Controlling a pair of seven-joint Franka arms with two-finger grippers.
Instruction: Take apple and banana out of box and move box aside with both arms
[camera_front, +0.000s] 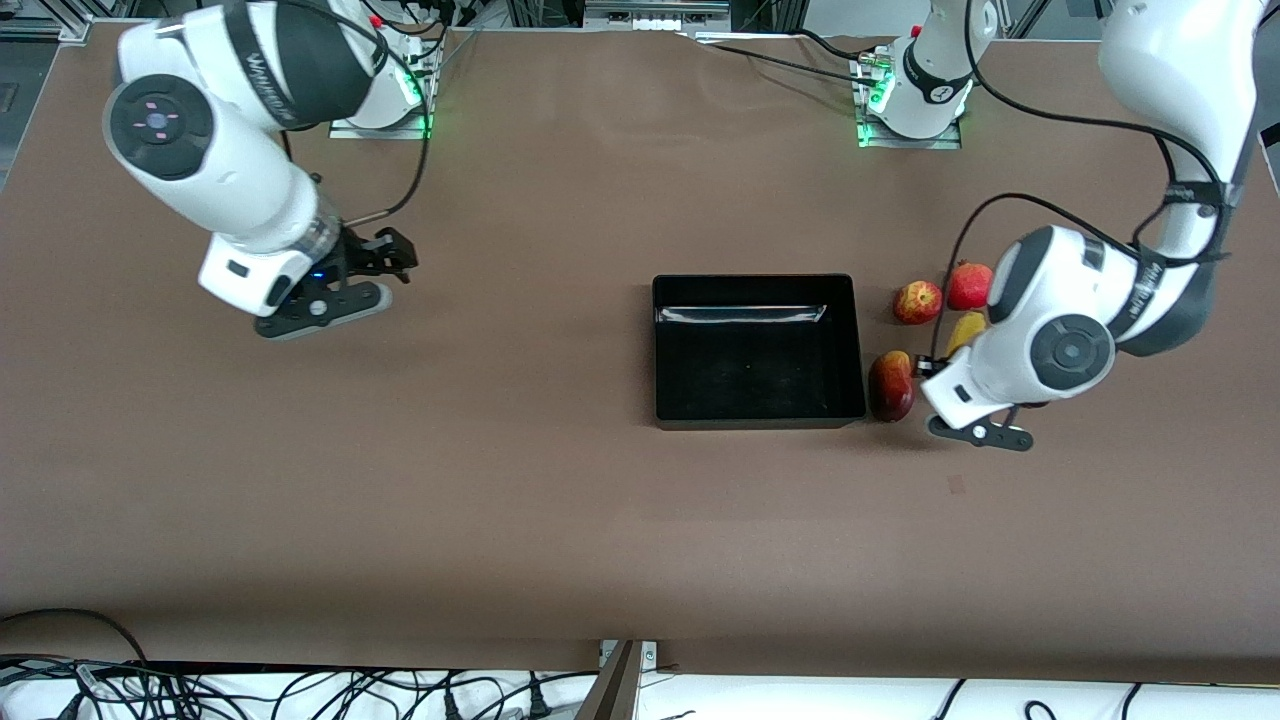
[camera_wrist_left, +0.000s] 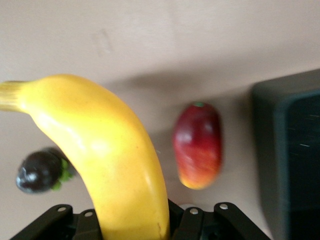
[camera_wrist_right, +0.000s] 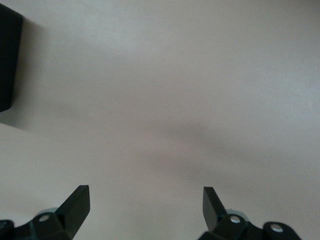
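Note:
The black box (camera_front: 757, 415) sits open and empty mid-table; its corner shows in the left wrist view (camera_wrist_left: 287, 165) and the right wrist view (camera_wrist_right: 7, 60). The yellow banana (camera_front: 966, 328) is held up off the table, partly under the left arm's wrist. My left gripper (camera_front: 943, 358) is shut on the banana (camera_wrist_left: 115, 165), which fills the gap between its fingers. The red apple with yellow patches (camera_front: 917, 302) lies beside the box, toward the left arm's end. My right gripper (camera_front: 385, 256) is open and empty (camera_wrist_right: 146, 200) over bare table toward the right arm's end.
An oblong red and yellow fruit (camera_front: 891, 386) (camera_wrist_left: 197, 145) lies against the box's corner. A round red fruit (camera_front: 969, 286) lies beside the apple. A small dark purple fruit (camera_wrist_left: 40, 171) lies by the banana. Brown table surrounds the box.

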